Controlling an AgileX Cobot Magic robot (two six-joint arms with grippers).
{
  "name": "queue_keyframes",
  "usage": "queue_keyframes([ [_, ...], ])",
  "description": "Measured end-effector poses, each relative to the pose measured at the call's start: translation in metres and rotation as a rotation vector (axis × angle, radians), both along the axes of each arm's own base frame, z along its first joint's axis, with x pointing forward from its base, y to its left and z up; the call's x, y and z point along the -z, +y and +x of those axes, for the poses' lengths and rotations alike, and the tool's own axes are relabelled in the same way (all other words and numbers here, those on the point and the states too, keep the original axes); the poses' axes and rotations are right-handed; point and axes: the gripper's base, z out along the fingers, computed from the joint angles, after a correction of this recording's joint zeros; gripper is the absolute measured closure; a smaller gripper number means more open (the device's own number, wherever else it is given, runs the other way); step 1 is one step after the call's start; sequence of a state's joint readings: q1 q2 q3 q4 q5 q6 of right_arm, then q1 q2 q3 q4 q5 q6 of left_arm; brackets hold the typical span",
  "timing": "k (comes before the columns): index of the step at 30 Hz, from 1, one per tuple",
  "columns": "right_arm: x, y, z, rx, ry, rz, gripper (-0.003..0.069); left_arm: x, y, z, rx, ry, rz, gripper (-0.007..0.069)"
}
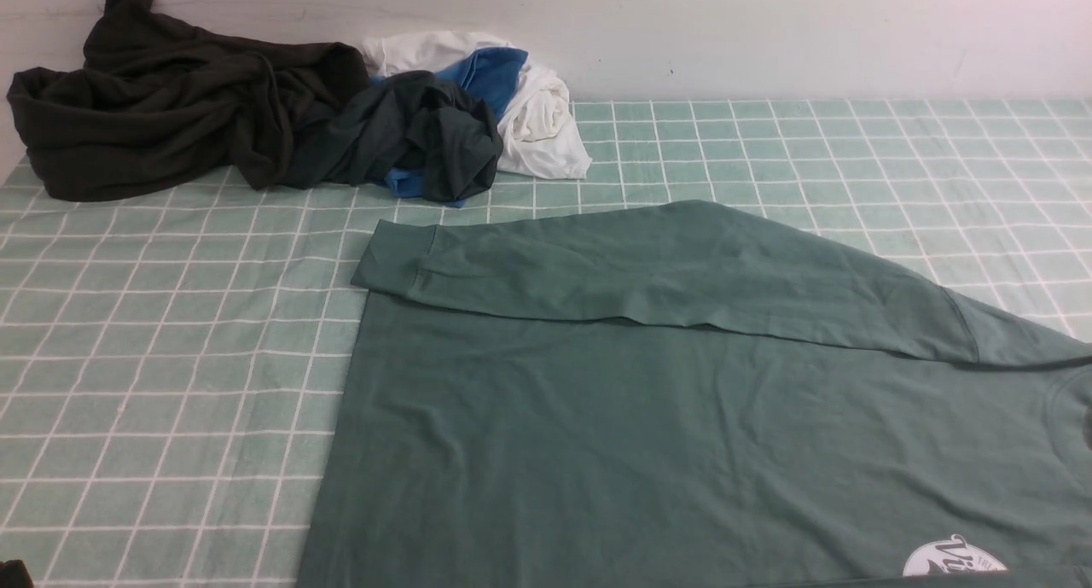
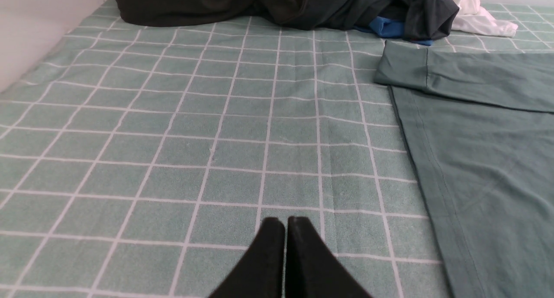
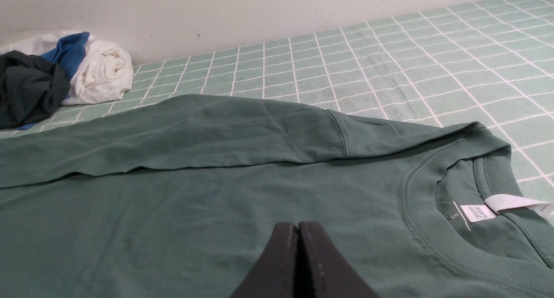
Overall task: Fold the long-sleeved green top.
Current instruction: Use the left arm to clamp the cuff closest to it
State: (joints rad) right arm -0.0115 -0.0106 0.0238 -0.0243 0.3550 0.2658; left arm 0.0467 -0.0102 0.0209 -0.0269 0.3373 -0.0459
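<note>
Now, left gripper (image 2: 285,222): drawn together, empty, over the checked sheet (image 2: 173,138).
right gripper (image 3: 298,227): together, empty, above the green long-sleeved top (image 3: 173,203).

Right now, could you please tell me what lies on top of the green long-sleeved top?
Its own sleeve lies folded across the green long-sleeved top, cuff toward the left; the fabric under that sleeve is hidden.

- Dark teal garment (image 1: 418,136): crumpled on the green checked counter (image 1: 153,358).
- Black-olive garment (image 1: 171,101): heaped, touching the teal garment's left side.
- Blue cloth (image 1: 490,76): behind and beneath the teal garment.
- White garment (image 1: 542,119): bunched, touching its right side.
</note>
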Motion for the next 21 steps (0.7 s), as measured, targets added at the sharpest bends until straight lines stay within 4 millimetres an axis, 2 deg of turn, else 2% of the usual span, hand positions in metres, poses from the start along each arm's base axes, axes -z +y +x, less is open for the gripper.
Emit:
queue_keyframes([
  [16,0.0,-0.0001,0.0,0.0,0.0,-0.003,0.0672,0.0,-0.0001,0.0,0.0,0.0,-0.003,0.0628],
  [21,0.0,-0.0001,0.0,0.0,0.0,-0.003,0.0672,-0.0006,-0.0017,0.0002,0.001,-0.009,-0.072,0.0628],
])
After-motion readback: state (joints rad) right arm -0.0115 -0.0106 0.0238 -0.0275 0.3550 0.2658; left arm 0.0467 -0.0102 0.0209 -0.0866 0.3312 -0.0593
